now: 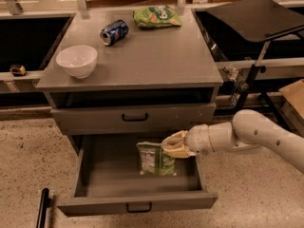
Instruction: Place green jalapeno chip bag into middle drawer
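Jaws of the gripper [172, 146] are clenching the upper right corner of the green jalapeno chip bag [154, 160], pinching its top edge. The gripper is hovering inside the middle drawer [137, 201], over its back right part and just below the closed drawer front [135, 118] above it. The bag is hanging down from the grasp into the middle drawer, right of the drawer's centre, with its lower end reaching toward the grey floor; whether it is touching that floor is not clear. The middle drawer is standing pulled fully out, its low front with the small black handle facing the camera. The white arm [256, 132] is reaching in from the right of the middle drawer, crossing over its right wall.

Above the middle drawer, the cabinet top [142, 56] is carrying a white bowl [76, 61] toward its left, a blue can [114, 32] lying on its side further back, and another green bag [156, 17] at the back edge. Far to the upper right of the middle drawer, a black tray stand [256, 13] is standing. Left of the middle drawer's front corner, a black bar [42, 208] is showing against the speckled floor.
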Robot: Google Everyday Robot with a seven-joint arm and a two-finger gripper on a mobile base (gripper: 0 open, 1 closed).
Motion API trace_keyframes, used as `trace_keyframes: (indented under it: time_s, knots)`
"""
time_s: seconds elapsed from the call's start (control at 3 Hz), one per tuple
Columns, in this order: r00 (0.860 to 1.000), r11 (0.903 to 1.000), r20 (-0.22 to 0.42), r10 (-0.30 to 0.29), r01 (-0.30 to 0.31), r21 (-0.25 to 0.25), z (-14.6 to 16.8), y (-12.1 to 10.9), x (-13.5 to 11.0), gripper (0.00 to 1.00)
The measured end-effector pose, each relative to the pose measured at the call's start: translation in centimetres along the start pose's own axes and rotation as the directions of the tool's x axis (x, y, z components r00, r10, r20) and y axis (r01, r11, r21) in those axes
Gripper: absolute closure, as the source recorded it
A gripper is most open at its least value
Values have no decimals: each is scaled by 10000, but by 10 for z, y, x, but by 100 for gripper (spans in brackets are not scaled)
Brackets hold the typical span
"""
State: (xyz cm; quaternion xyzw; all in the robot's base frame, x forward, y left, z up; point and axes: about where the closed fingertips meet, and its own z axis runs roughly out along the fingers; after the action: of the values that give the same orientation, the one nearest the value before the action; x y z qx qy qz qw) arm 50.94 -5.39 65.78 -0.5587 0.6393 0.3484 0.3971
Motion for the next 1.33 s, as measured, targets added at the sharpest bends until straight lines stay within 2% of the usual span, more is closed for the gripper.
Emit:
trace_keyframes:
  time_s: [0.33, 0.67, 1.0, 1.33]
  knots:
    - [10000, 10000, 8, 24, -24, 28, 1, -1, 2, 100]
    - [9995, 9996, 178, 251, -254, 144, 7, -12, 19, 100]
    - [9988, 9977, 86, 492, -496, 456, 15, -30, 58, 100]
    - [9979, 9969, -356, 538, -515, 602, 28, -41, 89, 100]
